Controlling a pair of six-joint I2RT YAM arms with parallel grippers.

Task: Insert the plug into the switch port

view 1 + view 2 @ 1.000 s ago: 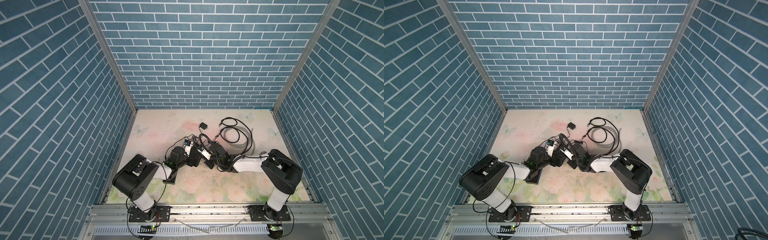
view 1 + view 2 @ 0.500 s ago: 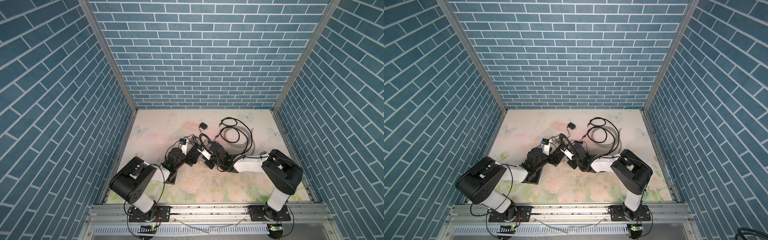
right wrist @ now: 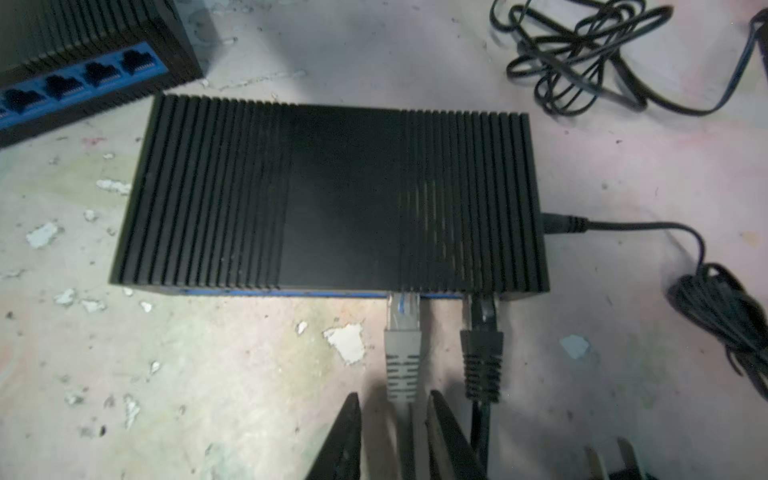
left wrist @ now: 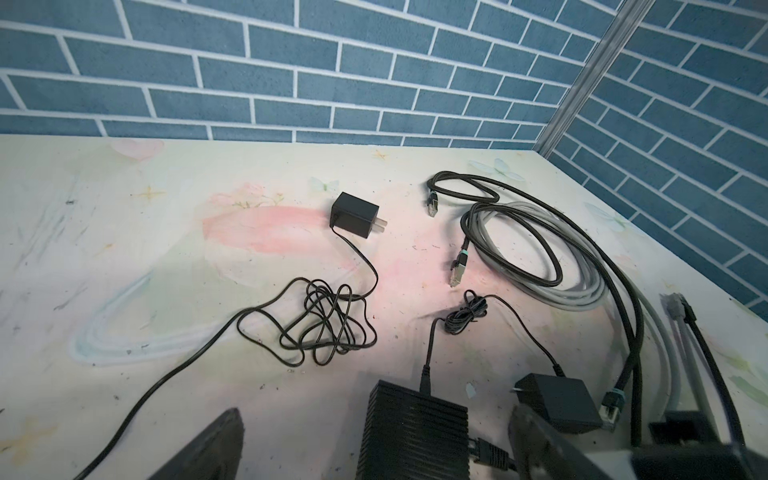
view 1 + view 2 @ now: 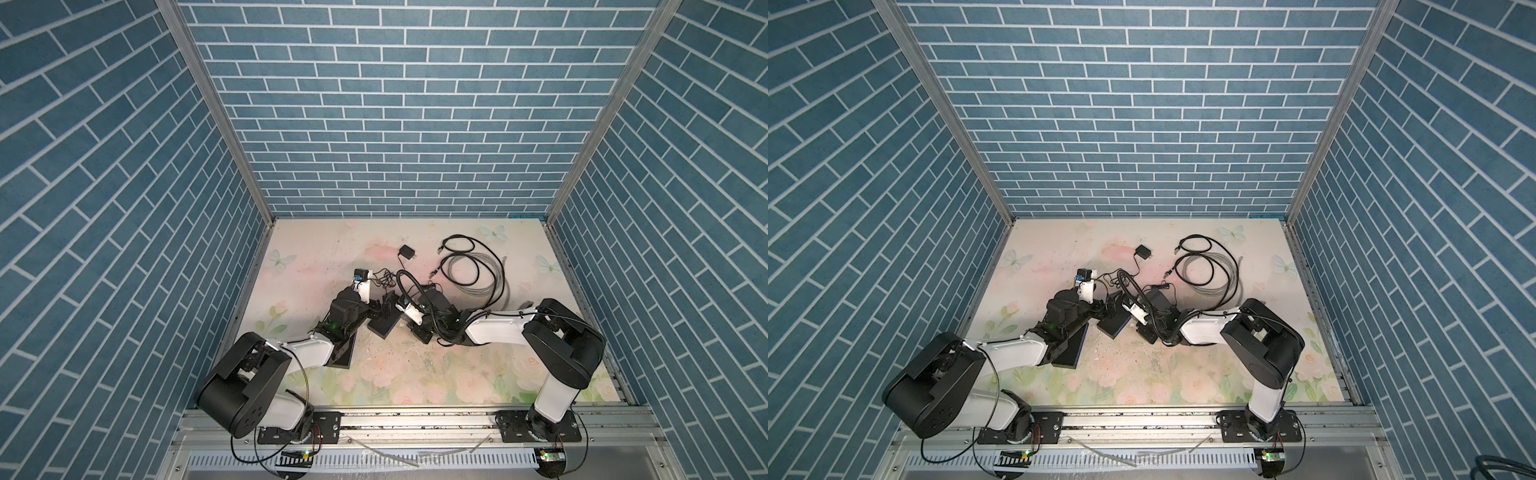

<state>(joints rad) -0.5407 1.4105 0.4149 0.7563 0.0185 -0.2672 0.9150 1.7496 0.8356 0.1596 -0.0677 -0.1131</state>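
The switch [image 3: 332,199], a flat black box with finned ends and a smooth middle band, lies just below the middle of both top views on the scuffed floral bench [image 3: 208,395]. The grey plug [image 3: 402,332], which has a ribbed boot, has its clear tip in a port [image 3: 401,296] on the blue front edge, beside a black plug [image 3: 481,336]. The right tool [image 3: 395,440], its arm stretched low, straddles the grey cable [image 3: 401,417] with its jaws slightly parted. The left tool [image 4: 374,415] is spread wide, its forearm low.

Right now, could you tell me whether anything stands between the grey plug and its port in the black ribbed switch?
Nothing visible does: the grey plug already enters the black ribbed switch at its front, beside a black plug.
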